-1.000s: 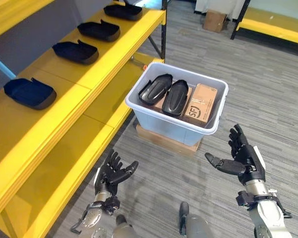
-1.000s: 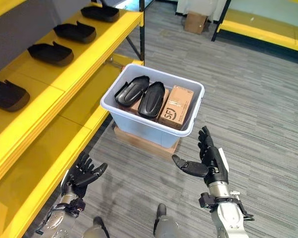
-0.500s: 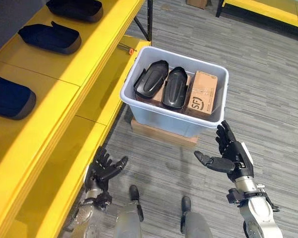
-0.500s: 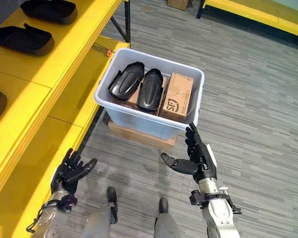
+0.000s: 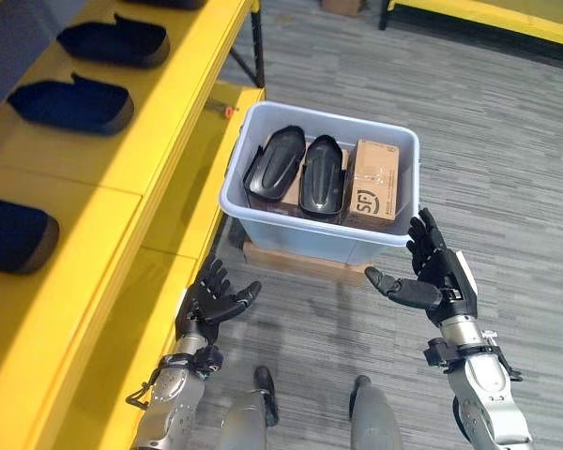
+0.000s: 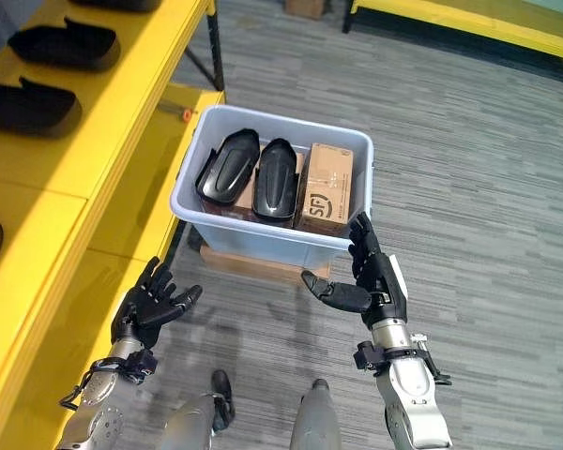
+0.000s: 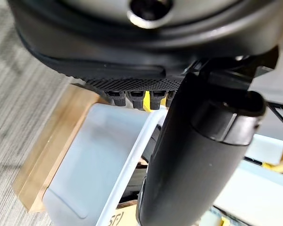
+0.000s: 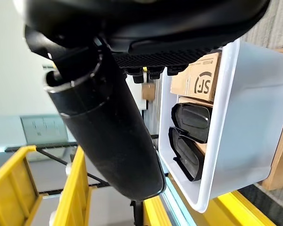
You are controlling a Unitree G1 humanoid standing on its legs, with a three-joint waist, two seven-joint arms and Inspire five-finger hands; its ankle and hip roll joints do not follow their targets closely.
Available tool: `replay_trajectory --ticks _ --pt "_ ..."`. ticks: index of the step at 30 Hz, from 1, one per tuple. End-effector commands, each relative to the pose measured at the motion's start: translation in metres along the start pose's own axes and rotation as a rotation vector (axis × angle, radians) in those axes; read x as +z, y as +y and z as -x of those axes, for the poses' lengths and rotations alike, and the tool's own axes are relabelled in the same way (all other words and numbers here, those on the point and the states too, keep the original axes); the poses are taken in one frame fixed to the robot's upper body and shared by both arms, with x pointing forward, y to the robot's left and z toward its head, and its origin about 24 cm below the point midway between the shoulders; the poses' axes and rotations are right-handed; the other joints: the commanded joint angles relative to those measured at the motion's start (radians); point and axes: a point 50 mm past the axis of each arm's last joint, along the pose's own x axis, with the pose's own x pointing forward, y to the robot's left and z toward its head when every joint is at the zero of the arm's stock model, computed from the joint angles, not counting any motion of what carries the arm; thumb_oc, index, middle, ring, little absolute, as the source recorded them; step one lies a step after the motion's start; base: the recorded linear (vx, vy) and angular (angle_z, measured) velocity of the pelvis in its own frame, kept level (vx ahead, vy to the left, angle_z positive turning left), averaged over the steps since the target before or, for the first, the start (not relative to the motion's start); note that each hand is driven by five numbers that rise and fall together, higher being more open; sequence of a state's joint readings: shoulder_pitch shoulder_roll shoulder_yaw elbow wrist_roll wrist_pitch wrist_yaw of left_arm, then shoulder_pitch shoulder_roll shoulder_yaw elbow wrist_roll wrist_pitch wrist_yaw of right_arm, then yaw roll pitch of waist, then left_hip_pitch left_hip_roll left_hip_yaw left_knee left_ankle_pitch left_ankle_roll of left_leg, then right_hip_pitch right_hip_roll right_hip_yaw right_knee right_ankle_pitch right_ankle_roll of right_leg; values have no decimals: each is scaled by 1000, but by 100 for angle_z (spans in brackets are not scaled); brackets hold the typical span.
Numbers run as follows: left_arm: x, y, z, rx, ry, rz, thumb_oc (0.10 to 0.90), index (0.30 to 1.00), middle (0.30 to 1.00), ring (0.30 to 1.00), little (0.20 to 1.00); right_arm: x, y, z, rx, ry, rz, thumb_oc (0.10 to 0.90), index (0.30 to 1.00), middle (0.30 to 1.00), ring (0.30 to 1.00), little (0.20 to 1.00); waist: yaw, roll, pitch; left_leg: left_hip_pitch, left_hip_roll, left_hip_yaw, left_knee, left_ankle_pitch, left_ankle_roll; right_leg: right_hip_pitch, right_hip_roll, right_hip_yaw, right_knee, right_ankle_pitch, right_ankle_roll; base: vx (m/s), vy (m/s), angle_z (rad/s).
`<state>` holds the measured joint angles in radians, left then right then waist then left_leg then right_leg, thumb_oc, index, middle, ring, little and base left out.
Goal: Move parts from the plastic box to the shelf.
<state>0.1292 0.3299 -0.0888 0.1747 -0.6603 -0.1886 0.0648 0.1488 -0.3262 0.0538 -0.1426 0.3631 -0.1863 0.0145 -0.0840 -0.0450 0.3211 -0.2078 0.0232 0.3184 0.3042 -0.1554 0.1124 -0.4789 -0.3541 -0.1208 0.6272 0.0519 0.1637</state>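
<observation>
A pale blue-grey plastic box [image 5: 263, 218] stands on a wooden block on the floor. Inside lie two black moulded parts [image 5: 274, 166] [image 5: 321, 175] side by side, with a brown carton [image 5: 373, 184] to their right. More black parts [image 5: 72, 103] [image 5: 114, 41] rest on the yellow shelf [image 5: 159, 122] at the left. My left hand [image 5: 211, 302] hangs open and holding nothing near the shelf's lower edge, in front of the box's left corner. My right hand [image 5: 433, 278] is open too, palm turned inward, just in front of the box's right corner.
The wooden block [image 5: 291, 265] under the box juts out at its front. A lower yellow shelf level [image 5: 202, 187] runs left of the box. Grey carpet floor [image 5: 507, 159] spreads to the right. Another yellow rack [image 5: 488, 14] stands at the far back right.
The camera has tilted down and shifted, so the whole scene slid. Both hands stay open and have come down a little closer to the box's front.
</observation>
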Motion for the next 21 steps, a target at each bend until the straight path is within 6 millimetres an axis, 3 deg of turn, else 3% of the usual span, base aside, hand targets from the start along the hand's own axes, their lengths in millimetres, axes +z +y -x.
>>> replay_trajectory --ticks 1,4,7,9,12,21 --pt "33 -1 4 -60 -161 -47 900 1000 1000 1000 1000 38 -8 -9 -7 -216 48 900 1000 1000 1000 1000 -5 -1 -32 140 38 -76 -166 22 -86 159 132 -104 -439 14 7 246 -9 -88" --pt "30 1 5 -50 -152 -53 900 1000 1000 1000 1000 39 -10 -7 -11 -221 63 900 1000 1000 1000 1000 -13 1 -42 173 52 -75 -162 -13 -107 170 114 -105 -571 37 32 199 -42 19" --pt "20 -2 8 -60 -129 -19 900 1000 1000 1000 1000 39 -15 -1 -18 -211 67 900 1000 1000 1000 1000 -13 -23 -71 182 41 -63 -137 -19 -118 222 108 -106 -599 77 18 166 -96 20" --pt "17 -5 10 -62 -121 3 900 1000 1000 1000 1000 41 -19 0 -32 -215 72 900 1000 1000 1000 1000 -18 -17 -89 182 54 -70 -129 -18 -129 244 115 -121 -600 80 15 216 -144 36" --pt "10 -4 15 -59 -95 21 900 1000 1000 1000 1000 40 -21 1 -30 -204 72 900 1000 1000 1000 1000 -19 -6 -118 206 76 -68 -151 -12 -142 273 134 -125 -594 57 5 128 -102 23" --pt "10 -6 16 -51 -97 50 900 1000 1000 1000 1000 41 -22 1 -26 -199 86 900 1000 1000 1000 1000 -20 25 -127 233 119 -69 -179 8 -172 259 169 -113 -524 -15 -25 72 -87 -10"
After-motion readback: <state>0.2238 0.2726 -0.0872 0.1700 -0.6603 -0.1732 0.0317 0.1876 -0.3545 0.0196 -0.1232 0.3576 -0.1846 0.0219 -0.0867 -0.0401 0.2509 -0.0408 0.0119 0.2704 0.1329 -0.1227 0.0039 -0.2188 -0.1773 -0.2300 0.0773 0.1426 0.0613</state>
